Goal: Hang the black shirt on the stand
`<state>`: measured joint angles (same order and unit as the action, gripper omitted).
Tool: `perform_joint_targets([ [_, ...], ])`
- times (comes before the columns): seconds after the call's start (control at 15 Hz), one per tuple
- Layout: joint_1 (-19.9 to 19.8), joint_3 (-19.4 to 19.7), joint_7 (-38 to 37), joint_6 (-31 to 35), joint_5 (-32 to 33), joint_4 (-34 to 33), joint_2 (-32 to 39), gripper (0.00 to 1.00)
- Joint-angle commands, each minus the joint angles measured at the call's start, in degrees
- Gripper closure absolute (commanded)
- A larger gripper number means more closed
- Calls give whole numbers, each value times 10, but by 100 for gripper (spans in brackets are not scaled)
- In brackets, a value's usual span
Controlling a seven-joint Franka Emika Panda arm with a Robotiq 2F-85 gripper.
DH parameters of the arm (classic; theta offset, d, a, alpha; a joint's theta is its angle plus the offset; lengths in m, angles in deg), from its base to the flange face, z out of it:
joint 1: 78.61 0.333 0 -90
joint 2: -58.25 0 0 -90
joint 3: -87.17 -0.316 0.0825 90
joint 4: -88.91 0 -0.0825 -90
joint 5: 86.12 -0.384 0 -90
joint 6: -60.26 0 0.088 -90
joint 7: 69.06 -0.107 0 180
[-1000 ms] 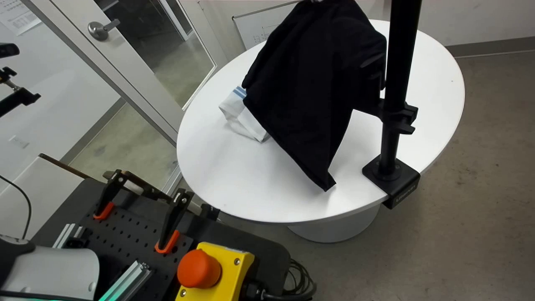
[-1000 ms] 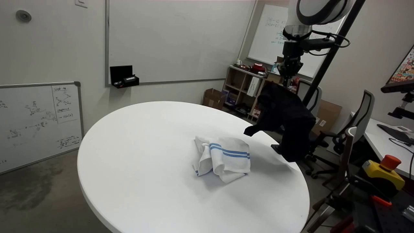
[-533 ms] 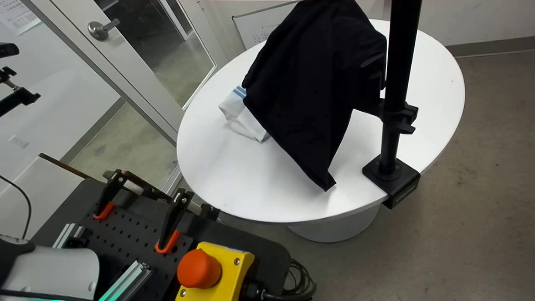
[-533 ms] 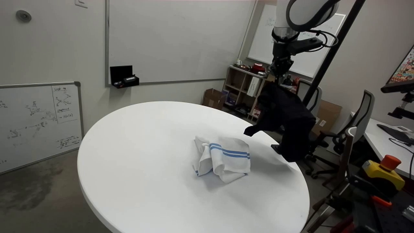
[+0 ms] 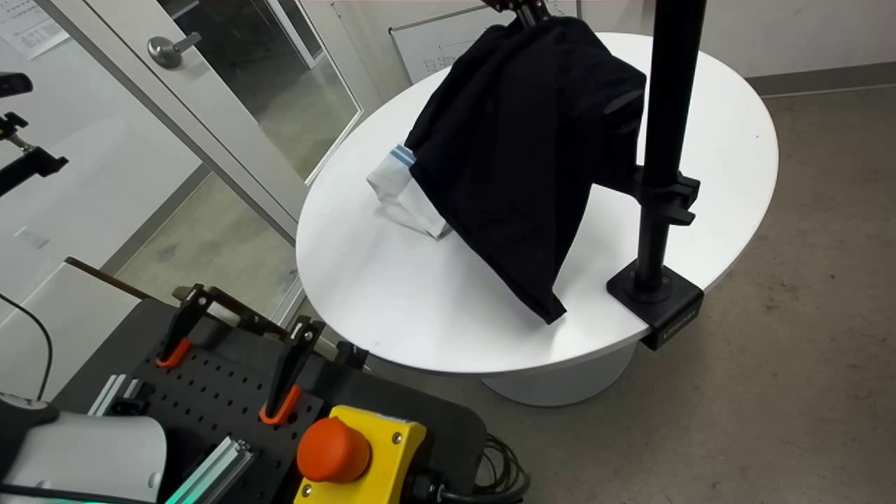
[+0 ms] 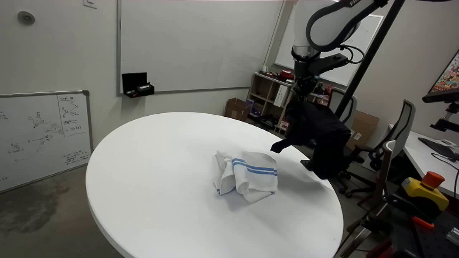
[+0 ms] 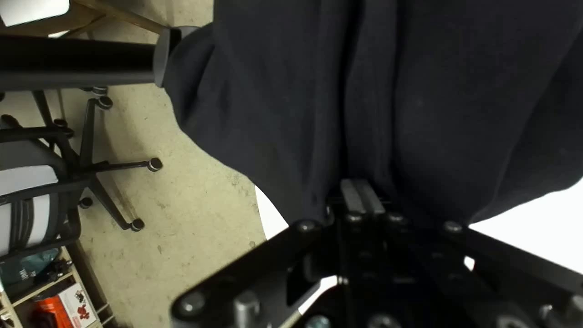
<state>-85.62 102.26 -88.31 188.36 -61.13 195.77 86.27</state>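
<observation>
The black shirt (image 5: 518, 175) hangs draped beside the black pole of the stand (image 5: 661, 140), above the table's edge. It also shows in an exterior view (image 6: 319, 132) and fills the top of the wrist view (image 7: 282, 91). Its right side merges with the stand's dark side clamp; what bears it underneath is hidden. My gripper (image 5: 530, 14) is at the shirt's top, tips down; it also shows in an exterior view (image 6: 299, 96). In the wrist view the fingertips (image 7: 362, 197) are together and hold the cloth. The shirt's top is pinched between them.
The round white table (image 6: 150, 179) carries a crumpled white cloth with blue stripes (image 6: 247, 175). A cart with an emergency-stop box (image 5: 364, 455) and clamps stands near it. Office chairs (image 7: 86, 168) and a shelf (image 6: 272, 96) are behind the stand.
The gripper moved left in an exterior view while most of the shirt stayed still, then came down. The shirt's top is now lower, and its bottom corner shifted slightly.
</observation>
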Motion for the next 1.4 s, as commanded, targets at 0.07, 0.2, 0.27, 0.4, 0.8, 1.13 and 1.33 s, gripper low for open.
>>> perform_joint_targets([
  [0.07, 7, 8, -8, 13, 3, 2, 31, 100],
  [0.2, 8, 7, -6, 12, 3, 9, 41, 100],
  [0.27, 9, 7, -4, 12, 1, 12, 45, 100],
  [0.4, 10, 6, -2, 11, 0, 15, 51, 100],
  [0.8, 10, 9, -1, 12, 0, 12, 50, 100],
  [1.13, 13, 15, -2, 20, 5, 8, 18, 100],
  [1.33, 16, 14, 2, 30, 8, 22, -17, 100],
])
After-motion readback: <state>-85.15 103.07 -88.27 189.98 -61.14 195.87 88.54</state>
